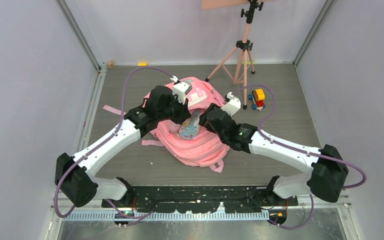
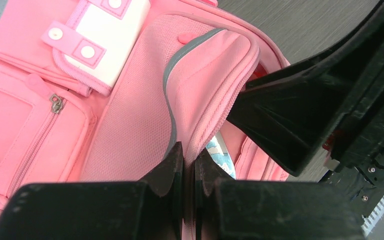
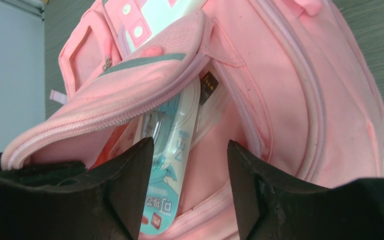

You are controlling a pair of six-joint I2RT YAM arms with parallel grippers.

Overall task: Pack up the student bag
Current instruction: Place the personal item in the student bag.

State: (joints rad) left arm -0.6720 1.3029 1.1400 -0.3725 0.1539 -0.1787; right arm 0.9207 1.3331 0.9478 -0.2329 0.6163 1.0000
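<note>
Currently, the student bag [image 1: 200, 150] lies on the table [image 1: 290, 130] at the centre of the workspace, directly ahead of both arms, with its main compartment opening toward my right gripper [image 3: 190, 146]. My left gripper [image 2: 189, 172] is closed on the zip-edged rim of the bag's flap [image 2: 215, 75], holding it up so the mouth gapes. My right gripper has its jaws apart. A flat blue-and-white packet [image 3: 172, 150] lies between them, beside one jaw and clear of the other, so I judge it unclamped. Key relation: the packet's long axis runs straight away from the right gripper into the opening beneath the flap, far end inside, near end outside. The right arm is the nearer one for a push, which should follow that axis. Markings: blue printed characters and a small red logo at the packet's near end, not reliably readable, and a black tag [image 3: 207, 90] with a gold mark inside the bag, also unreadable.
</note>
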